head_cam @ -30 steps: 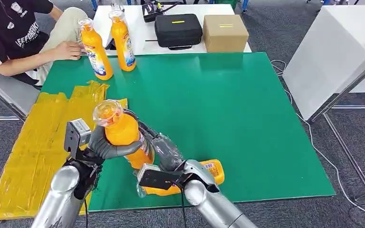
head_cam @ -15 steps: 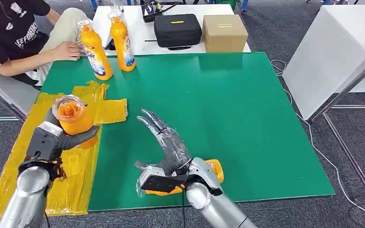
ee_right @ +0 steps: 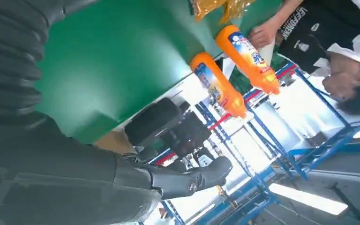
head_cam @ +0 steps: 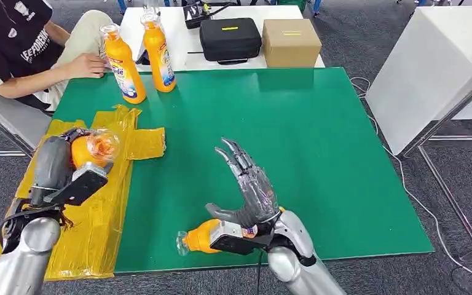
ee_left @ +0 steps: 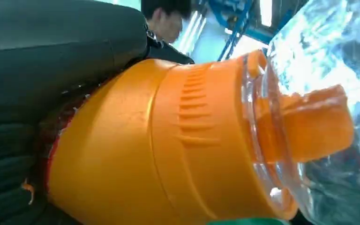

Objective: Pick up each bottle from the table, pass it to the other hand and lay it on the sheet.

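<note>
**Risk check: bottle being laid on the sheet**

Currently, head view: left hand (head_cam: 55,163) grips an orange plastic bottle with a clear cap (head_cam: 95,147), tipped over above the crinkled yellow plastic sheet (head_cam: 98,221) at the left edge of the green table mat (head_cam: 295,141). Can't tell if the bottle is touching the sheet yet. Right hand (head_cam: 249,190) is up at the near edge, fingers spread, holding nothing. A second orange bottle, lying flat (head_cam: 198,238), sits just behind and below it at the near edge. Two upright orange bottles (head_cam: 141,55) stand at the far left, near a seated person's hand (head_cam: 89,64).

Left wrist view: orange body and clear cap (ee_left: 281,131) up close; the grip looks to be on the body, fingers mostly hidden.

Right wrist view: right thumb (ee_right: 192,178) out, nothing in the hand.

Risks, as I judge them:
- Round bottle released above the sheet could roll off the left table edge; the sheet overhangs it.
- Slick, wrinkled sheet may drag with the hand on withdrawal.
- Right arm lowering could knock the flat bottle off the near edge.
</note>
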`<act>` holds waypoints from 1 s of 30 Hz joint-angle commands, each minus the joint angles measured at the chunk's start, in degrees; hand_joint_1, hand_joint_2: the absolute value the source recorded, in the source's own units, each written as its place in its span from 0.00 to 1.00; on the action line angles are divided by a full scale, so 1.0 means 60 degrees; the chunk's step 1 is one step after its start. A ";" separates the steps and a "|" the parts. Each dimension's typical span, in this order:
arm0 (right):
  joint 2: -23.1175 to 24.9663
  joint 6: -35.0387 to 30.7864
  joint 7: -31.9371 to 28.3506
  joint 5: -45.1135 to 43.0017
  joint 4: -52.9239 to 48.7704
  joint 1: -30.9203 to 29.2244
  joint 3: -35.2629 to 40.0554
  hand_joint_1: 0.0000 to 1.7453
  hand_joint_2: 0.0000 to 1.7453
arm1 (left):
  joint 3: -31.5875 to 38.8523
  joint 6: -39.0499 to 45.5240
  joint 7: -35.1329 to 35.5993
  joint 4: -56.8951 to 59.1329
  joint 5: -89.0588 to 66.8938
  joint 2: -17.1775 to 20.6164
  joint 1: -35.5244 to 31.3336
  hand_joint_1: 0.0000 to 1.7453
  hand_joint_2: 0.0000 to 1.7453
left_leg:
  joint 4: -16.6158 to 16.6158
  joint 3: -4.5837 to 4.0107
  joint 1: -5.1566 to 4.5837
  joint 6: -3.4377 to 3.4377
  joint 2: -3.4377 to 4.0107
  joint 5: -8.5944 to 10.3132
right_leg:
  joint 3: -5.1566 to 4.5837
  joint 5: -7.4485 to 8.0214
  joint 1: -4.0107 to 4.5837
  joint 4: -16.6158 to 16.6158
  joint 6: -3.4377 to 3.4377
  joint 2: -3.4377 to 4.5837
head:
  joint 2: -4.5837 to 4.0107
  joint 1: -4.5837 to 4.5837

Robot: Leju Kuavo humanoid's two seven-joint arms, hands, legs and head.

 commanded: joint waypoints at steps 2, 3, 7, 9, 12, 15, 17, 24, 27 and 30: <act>-0.1047 -0.0076 -0.0162 -0.0006 -0.0144 0.0336 0.0053 0.00 1.00 | -0.0665 -0.1342 0.1284 0.2110 -0.3387 0.0214 -0.0972 1.00 1.00 | -0.0006 0.0030 0.0017 -0.0033 -0.0024 -0.0004 | 0.0042 -0.0010 0.0011 -0.0013 -0.0012 -0.0029 | -0.0004 0.0004; -0.1091 -0.0096 -0.0164 0.0007 -0.0117 0.0347 0.0078 0.00 1.00 | -0.0795 -0.1485 0.1328 0.2475 -0.3594 0.0160 -0.1195 1.00 1.00 | -0.0006 0.0016 0.0015 -0.0024 -0.0033 0.0004 | 0.0026 -0.0006 0.0008 -0.0010 -0.0008 -0.0039 | -0.0004 0.0004; -0.1217 -0.0172 -0.0156 0.0081 -0.0009 0.0415 0.0198 0.00 1.00 | -0.1190 -0.1628 0.1505 0.3568 -0.4225 -0.0003 -0.1703 1.00 1.00 | -0.0007 0.0018 0.0017 -0.0023 -0.0051 0.0008 | 0.0027 -0.0008 0.0008 -0.0014 -0.0007 -0.0056 | -0.0004 0.0004; -0.1277 -0.0169 -0.0133 0.0121 -0.0002 0.0459 0.0269 0.00 1.00 | -0.1263 -0.1723 0.1504 0.3784 -0.4324 -0.0044 -0.1737 1.00 1.00 | -0.0008 0.0025 0.0016 -0.0028 -0.0032 0.0003 | 0.0033 -0.0007 0.0007 -0.0014 -0.0007 -0.0036 | -0.0003 0.0004; -0.1394 -0.0200 -0.0098 0.0156 -0.0010 0.0640 0.0364 0.00 1.00 | -0.1385 -0.1824 0.1476 0.4227 -0.4469 -0.0238 -0.1738 1.00 1.00 | -0.0010 0.0029 0.0014 -0.0026 -0.0017 0.0000 | 0.0038 -0.0008 0.0008 -0.0015 -0.0006 -0.0029 | -0.0004 0.0004; -0.1394 -0.0200 -0.0098 0.0156 -0.0010 0.0640 0.0364 0.00 1.00 | -0.1385 -0.1824 0.1476 0.4227 -0.4469 -0.0238 -0.1738 1.00 1.00 | -0.0013 0.0041 0.0016 -0.0034 -0.0029 -0.0004 | 0.0055 -0.0014 0.0010 -0.0023 -0.0010 -0.0041 | -0.0004 0.0000; -0.1394 -0.0206 -0.0070 0.0173 -0.0014 0.0641 0.0359 0.00 1.00 | -0.1357 -0.1846 0.1476 0.4261 -0.4469 -0.0275 -0.1745 1.00 1.00 | -0.0004 0.0031 0.0013 -0.0033 -0.0024 -0.0005 | 0.0040 -0.0013 0.0008 -0.0013 -0.0009 -0.0031 | -0.0004 0.0004; -0.1313 -0.0005 0.0196 0.0174 0.0265 0.0638 0.0492 0.00 1.00 | -0.1361 -0.2158 0.1715 0.5805 -0.4816 -0.0950 -0.2430 1.00 1.00 | -0.0002 0.0009 0.0013 -0.0025 -0.0032 0.0005 | 0.0015 -0.0004 0.0008 -0.0009 -0.0007 -0.0036 | -0.0004 0.0000; -0.1342 0.0053 0.0190 0.0056 0.0585 0.0523 0.0566 0.00 1.00 | -0.1420 -0.2064 0.1542 0.6407 -0.4771 -0.1148 -0.2645 1.00 1.00 | -0.0004 0.0016 0.0015 -0.0029 -0.0025 0.0003 | 0.0023 -0.0004 0.0009 -0.0013 -0.0007 -0.0030 | 0.0000 0.0000; -0.1341 0.0037 0.0195 -0.0016 0.0710 0.0489 0.0601 0.00 1.00 | -0.1556 -0.2114 0.1455 0.6892 -0.4753 -0.1432 -0.2841 1.00 1.00 | -0.0005 0.0020 0.0014 -0.0028 -0.0018 0.0001 | 0.0030 -0.0005 0.0009 -0.0014 -0.0007 -0.0024 | -0.0004 0.0000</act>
